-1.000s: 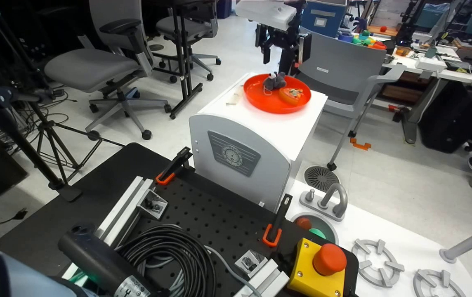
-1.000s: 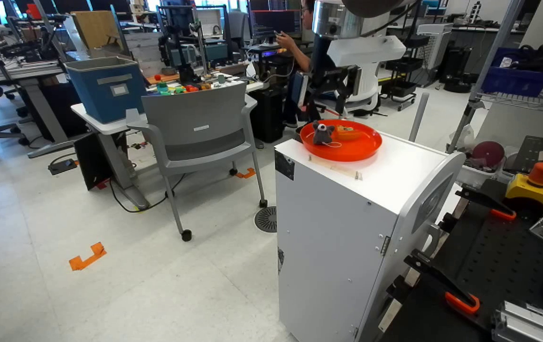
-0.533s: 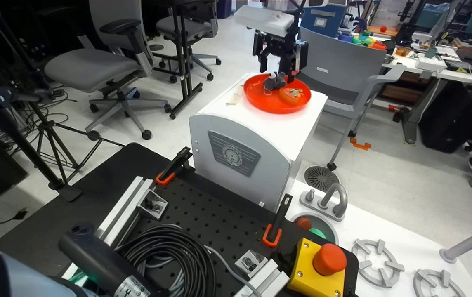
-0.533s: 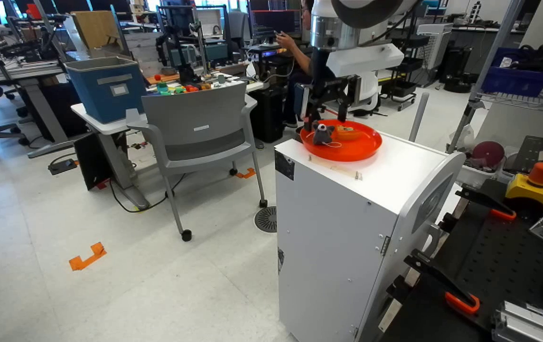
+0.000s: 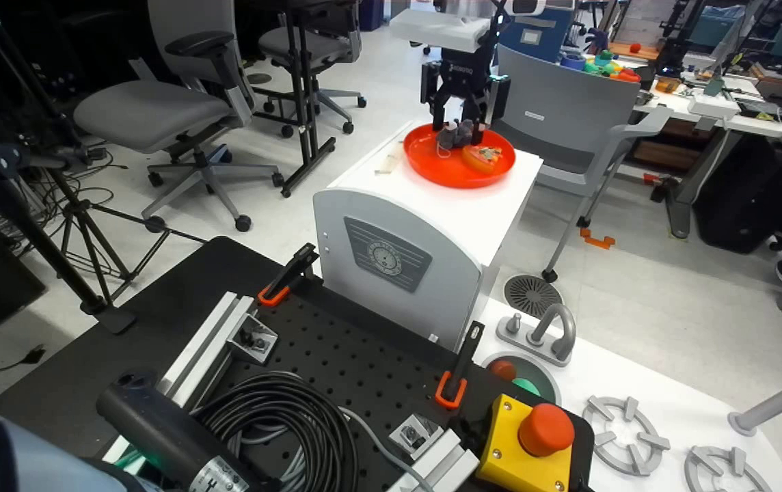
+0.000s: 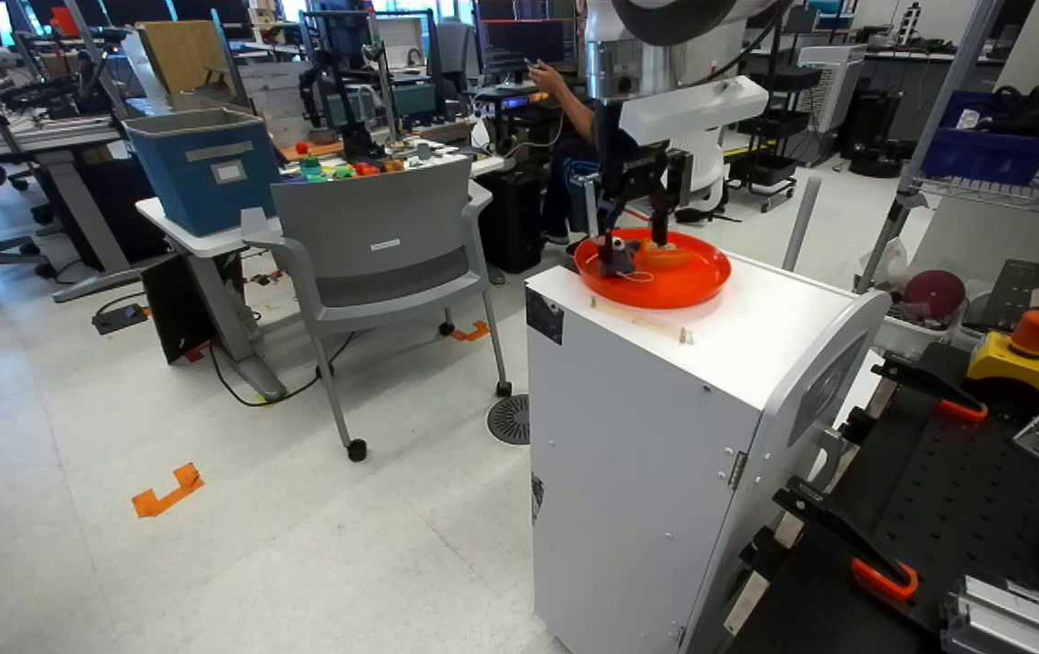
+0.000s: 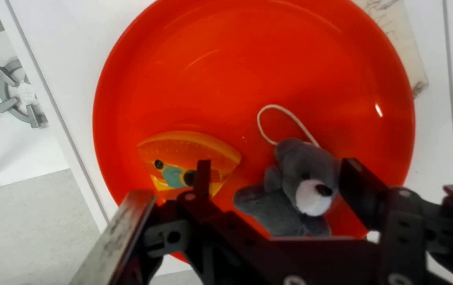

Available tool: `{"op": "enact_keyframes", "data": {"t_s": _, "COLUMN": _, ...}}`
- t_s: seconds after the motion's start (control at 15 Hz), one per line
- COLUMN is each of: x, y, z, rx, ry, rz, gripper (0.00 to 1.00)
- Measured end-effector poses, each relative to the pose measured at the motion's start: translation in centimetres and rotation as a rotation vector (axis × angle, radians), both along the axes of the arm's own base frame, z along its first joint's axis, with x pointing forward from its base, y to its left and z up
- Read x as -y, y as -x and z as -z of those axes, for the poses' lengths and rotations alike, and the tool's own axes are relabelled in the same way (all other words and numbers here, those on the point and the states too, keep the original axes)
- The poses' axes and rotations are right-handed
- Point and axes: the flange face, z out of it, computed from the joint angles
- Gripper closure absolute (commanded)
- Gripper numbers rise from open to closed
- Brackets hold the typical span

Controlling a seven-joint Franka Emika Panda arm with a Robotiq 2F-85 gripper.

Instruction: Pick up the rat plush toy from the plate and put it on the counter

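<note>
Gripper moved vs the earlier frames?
Yes, down. A second ago, in both exterior views, the gripper hung above the orange plate; now its lower end overlaps the plate, straddling the grey plush toy.

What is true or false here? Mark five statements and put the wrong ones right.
1. The gripper points down over the orange plate. True.
2. The gripper is shut. False: it is open, jaws either side of the plush toy.
3. A white string shows beside the plush toy. True.
4. The orange plate stands on the black board. False: on the white box.
5. Only the plush toy is on the orange plate. False: an orange wedge toy is too.
</note>
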Motion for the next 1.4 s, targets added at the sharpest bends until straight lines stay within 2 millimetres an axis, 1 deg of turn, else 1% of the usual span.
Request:
{"op": "enact_keyframes", "data": {"t_s": 0.07, "x": 0.0, "y": -0.1, "z": 0.0, "rx": -0.009, "ry": 0.002, "rz": 0.001, "gripper": 0.58}}
{"op": "enact_keyframes", "data": {"t_s": 0.4, "x": 0.0, "y": -0.7, "z": 0.2, "rx": -0.038, "ry": 0.009, "rz": 0.005, "gripper": 0.95}}
{"op": "enact_keyframes", "data": {"t_s": 0.47, "x": 0.0, "y": -0.9, "z": 0.1, "rx": -0.04, "ry": 0.01, "rz": 0.006, "gripper": 0.99}}
{"op": "enact_keyframes", "data": {"t_s": 0.6, "x": 0.0, "y": -1.1, "z": 0.0, "rx": -0.049, "ry": 0.013, "rz": 0.008, "gripper": 1.0}}
{"op": "enact_keyframes", "data": {"t_s": 0.73, "x": 0.0, "y": -1.2, "z": 0.0, "rx": -0.051, "ry": 0.013, "rz": 0.008, "gripper": 0.97}}
{"op": "enact_keyframes", "data": {"t_s": 1.4, "x": 0.1, "y": -1.5, "z": -0.5, "rx": -0.035, "ry": 0.012, "rz": 0.009, "gripper": 0.97}}
